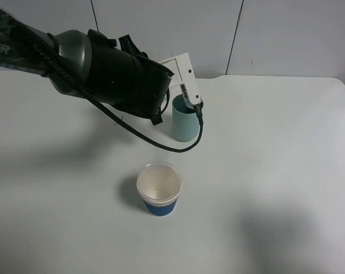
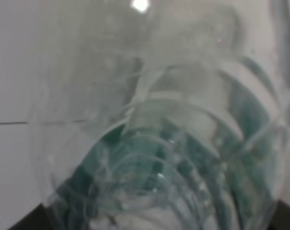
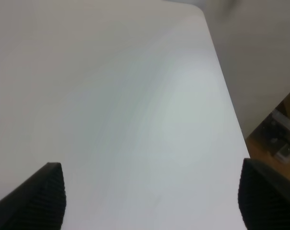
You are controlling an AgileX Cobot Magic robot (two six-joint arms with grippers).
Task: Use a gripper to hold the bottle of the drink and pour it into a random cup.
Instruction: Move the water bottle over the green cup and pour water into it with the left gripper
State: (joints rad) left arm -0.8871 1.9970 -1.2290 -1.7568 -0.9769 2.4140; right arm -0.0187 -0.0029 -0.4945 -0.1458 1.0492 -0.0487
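Observation:
In the left wrist view the clear ribbed bottle point(image 2: 159, 110) fills the picture, held between my left gripper's black fingertips point(image 2: 27, 221). The teal cup point(image 2: 135, 167) shows blurred through the bottle's wall. I cannot make out the drink. In the high view my left arm point(image 1: 104, 68) and its white housing point(image 1: 185, 71) hang right over the teal cup point(image 1: 183, 124) and hide the bottle. My right gripper point(image 3: 152, 201) is open and empty over bare table; it is out of the high view.
A blue-and-white paper cup point(image 1: 159, 189) stands upright in front of the teal cup, nearer the table's front. A black cable point(image 1: 178, 147) loops down beside the teal cup. The table's right edge point(image 3: 231, 110) shows in the right wrist view.

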